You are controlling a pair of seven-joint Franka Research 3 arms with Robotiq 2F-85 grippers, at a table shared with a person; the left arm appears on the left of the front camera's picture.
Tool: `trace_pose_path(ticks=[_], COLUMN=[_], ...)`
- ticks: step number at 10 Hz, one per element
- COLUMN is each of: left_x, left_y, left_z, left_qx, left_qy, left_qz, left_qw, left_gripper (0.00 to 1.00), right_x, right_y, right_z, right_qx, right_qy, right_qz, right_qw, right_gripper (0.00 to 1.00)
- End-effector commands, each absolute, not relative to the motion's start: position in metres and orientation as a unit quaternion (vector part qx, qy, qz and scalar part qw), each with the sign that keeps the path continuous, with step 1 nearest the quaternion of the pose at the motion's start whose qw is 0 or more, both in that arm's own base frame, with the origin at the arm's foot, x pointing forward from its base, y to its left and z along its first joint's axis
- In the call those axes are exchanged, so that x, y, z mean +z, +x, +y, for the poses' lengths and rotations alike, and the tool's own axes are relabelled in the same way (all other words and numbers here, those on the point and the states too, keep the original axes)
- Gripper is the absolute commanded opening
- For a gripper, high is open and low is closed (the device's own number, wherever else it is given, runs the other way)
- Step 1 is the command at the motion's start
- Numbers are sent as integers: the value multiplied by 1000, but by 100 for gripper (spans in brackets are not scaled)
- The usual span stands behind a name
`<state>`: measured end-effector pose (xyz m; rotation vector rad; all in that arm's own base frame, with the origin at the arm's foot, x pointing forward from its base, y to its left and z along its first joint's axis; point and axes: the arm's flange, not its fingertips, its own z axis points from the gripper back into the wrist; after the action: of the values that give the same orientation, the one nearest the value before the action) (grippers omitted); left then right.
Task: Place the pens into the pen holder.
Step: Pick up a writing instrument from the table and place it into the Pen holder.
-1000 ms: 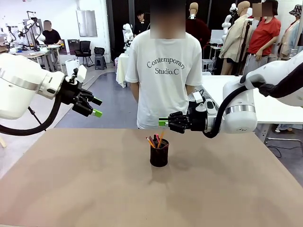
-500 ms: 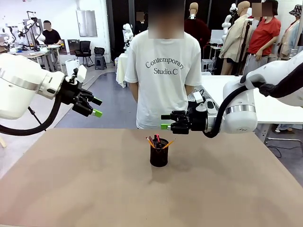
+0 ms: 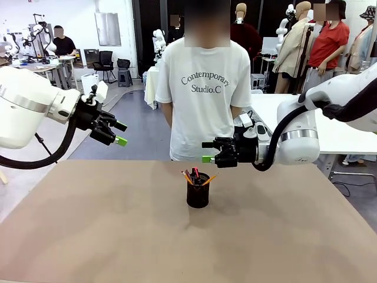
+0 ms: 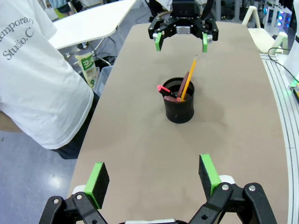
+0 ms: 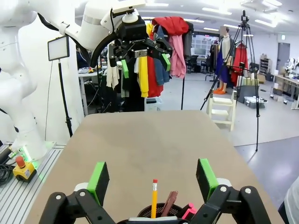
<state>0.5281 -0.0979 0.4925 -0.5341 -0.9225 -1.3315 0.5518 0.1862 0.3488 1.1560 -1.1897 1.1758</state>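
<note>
Item: small black cylindrical wire-mesh pen holder (image 3: 198, 194), standing upright at the centre of the front view on the bare brown table (image 3: 88, 236), the person in the white printed T-shirt (image 3: 203, 94) standing behind it at the top centre

Contents: at least four pens are resting inside the cup, tops leaning out over the rim. The yellow-orange pencil-like pen (image 4: 188, 79) is sticking up highest, the brownish-pink pen (image 4: 183, 84) is leaning just beside it, and the dark pen with the red tip (image 4: 164, 89) is slanting toward the left of the left wrist view. No pen is lying on the table in any view, so the task is judged to be complete as far as the pictures show; only the retreat of the arms appears to be left

Right gripper (image 3: 207, 152): hanging just above and slightly right of the cup at the centre of the front view, jaws spread wide and gripping nothing; in the right wrist view its green pads (image 5: 98, 179) are standing well apart along the bottom edge with the pen tops between them

Left gripper (image 3: 119, 134): hovering at the left of the front view, well apart from the cup, jaws spread and empty

Change from the earlier frame: a second ago the right gripper's fingers were closed together over the cup; they are now standing apart, and the pens are sitting free in the cup. The left arm is keeping the same pose
</note>
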Motion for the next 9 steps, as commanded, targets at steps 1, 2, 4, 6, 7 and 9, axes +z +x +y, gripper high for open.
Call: trace_pose_path(ticks=[1,2,4,6,7,9], left_x=[494,494,494,494,494,494], left_y=[527,527,527,527,527,527], left_z=[-97,-97,-97,-97,-97,-97], left_qx=[-590,-590,-590,-590,-590,-590], left_qy=[-238,-238,-238,-238,-238,-238], left_qz=[-407,-407,-407,-407,-407,-407], left_qw=[656,656,656,656,656,656], left_gripper=[100,100,100,100,100,100], right_x=[348,348,348,362,377,413], right_y=[552,552,552,551,546,550], right_z=[186,186,186,177,168,153], right_qx=[494,494,494,494,504,538], right_qy=[477,477,477,486,485,472], right_qz=[-503,-503,-503,-455,-432,-397], right_qw=[525,525,525,559,569,574], right_gripper=[100,100,100,100,100,100])
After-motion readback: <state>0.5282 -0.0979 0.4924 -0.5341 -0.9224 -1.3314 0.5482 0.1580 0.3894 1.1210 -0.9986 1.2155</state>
